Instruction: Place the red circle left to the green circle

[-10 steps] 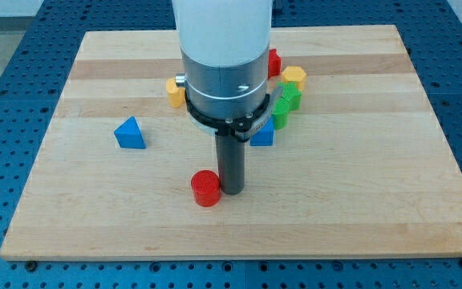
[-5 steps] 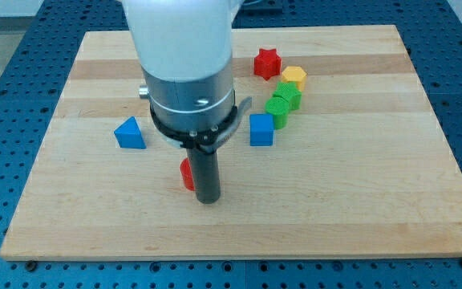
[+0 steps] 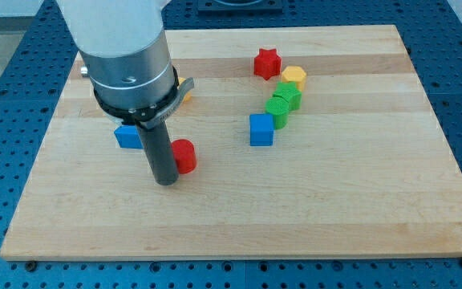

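The red circle (image 3: 185,155) lies on the wooden board (image 3: 335,201), left of the middle. My tip (image 3: 166,181) rests on the board just left of and below it, touching its left side. The green blocks sit at the upper right: a green one (image 3: 286,97) and another green one (image 3: 278,111) just below it; which is the circle I cannot tell for sure. The red circle is well to the left of and lower than them.
A blue cube (image 3: 261,129) sits left of the green blocks. A red star (image 3: 268,63) and a yellow block (image 3: 293,78) lie above them. A blue block (image 3: 127,136) and a yellow block (image 3: 184,85) are partly hidden behind the arm.
My tip has swept from the right of the red circle round to its left and lower side, moving leftward. The red circle has shifted up and slightly left.
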### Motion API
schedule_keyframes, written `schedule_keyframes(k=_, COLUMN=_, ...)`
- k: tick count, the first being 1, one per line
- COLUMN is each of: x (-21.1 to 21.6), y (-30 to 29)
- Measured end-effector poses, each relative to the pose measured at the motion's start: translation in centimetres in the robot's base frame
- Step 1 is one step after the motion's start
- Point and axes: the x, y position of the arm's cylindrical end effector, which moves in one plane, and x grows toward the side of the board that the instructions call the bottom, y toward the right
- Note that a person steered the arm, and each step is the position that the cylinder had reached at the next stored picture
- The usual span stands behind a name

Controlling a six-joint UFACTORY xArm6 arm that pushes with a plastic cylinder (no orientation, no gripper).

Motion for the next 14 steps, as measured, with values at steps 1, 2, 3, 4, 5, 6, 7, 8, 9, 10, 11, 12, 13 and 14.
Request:
schedule_keyframes(k=1, x=-1.0, y=0.1)
schedule_keyframes(k=2, x=-2.7, y=0.3)
schedule_keyframes(k=3, x=-4.2, y=0.7)
schedule_keyframes(k=4, x=-4.8, y=2.0)
schedule_keyframes(k=5, x=-5.5, y=3.3)
schedule_keyframes(k=6, x=-6.6, y=4.1)
schedule_keyframes(k=7, x=-7.5, y=5.0)
schedule_keyframes(k=8, x=-8.5, y=5.8)
schedule_keyframes(k=9, x=-9.5, y=6.3)
schedule_keyframes(k=10, x=-10.2, y=6.6)
schedule_keyframes(k=11, x=-10.2, y=6.6)
schedule_keyframes(k=12, x=-10.2, y=6.4)
schedule_keyframes(k=13, x=-10.2, y=5.4)
schedule_keyframes(k=14, x=-9.4, y=4.1)
